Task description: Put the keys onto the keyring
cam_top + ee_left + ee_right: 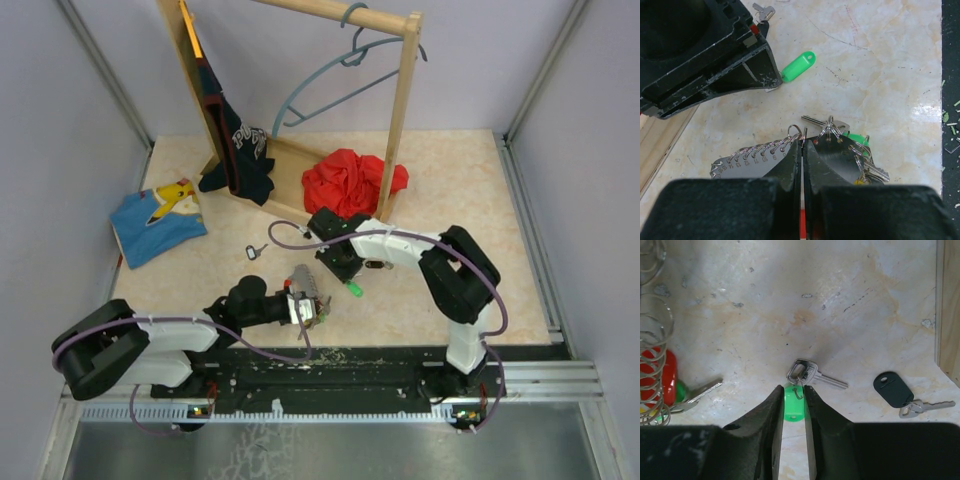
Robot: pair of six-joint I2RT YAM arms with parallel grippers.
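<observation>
Bright, even light; soft shadows; glare on tabletop [920, 112]; wrist foregrounds blurred.

We find the keyring [308, 295] held in the left gripper above the table [470, 190], towards its near edge, one key [353, 289] just right of it, a second key [258, 251] behind and left. The rack [405, 120] stands at the back, a cloth heap [345, 180] by its right post.

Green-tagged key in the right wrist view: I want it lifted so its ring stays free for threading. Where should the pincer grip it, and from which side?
Probably the green tag, from straight above, closing across its narrow width. It lies flat on the table and looks thicker than the silver key blade, and a grip there leaves the small ring exposed.
</observation>
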